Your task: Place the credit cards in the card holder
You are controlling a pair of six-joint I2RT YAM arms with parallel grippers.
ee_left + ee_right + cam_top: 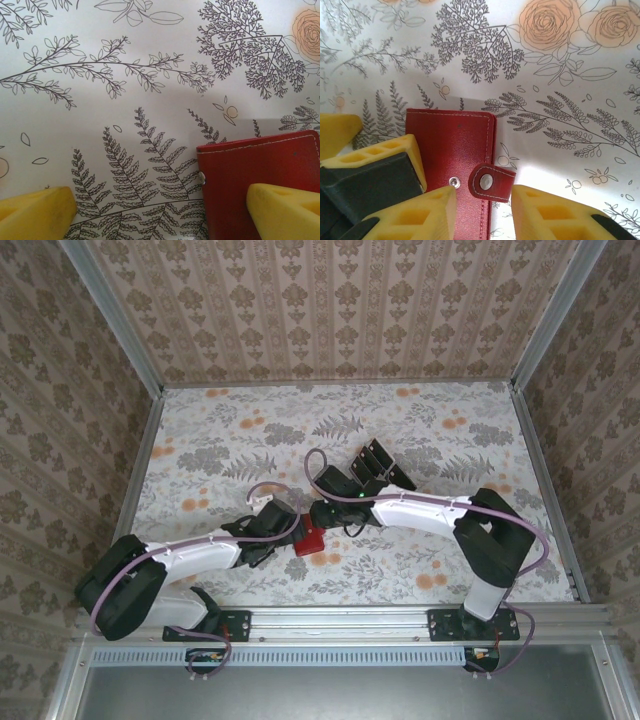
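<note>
The card holder [310, 539] is a red wallet lying flat on the floral table between the two arms. In the right wrist view the card holder [452, 142] has its snap tab [491, 181] unsnapped and curled up. My right gripper [482, 212] stands open around that tab with nothing pinched. My left gripper [160, 215] is wide open, and one of its fingers [285, 210] is over the card holder [260, 167] while the other is over bare table. Black credit cards [380, 464] stand in a group behind the right gripper [325, 516].
The left gripper's yellow fingers [385, 152] show at the wallet's left edge in the right wrist view. Patterned walls close in the table [220, 430] on three sides. Both arm bases sit on the rail at the near edge.
</note>
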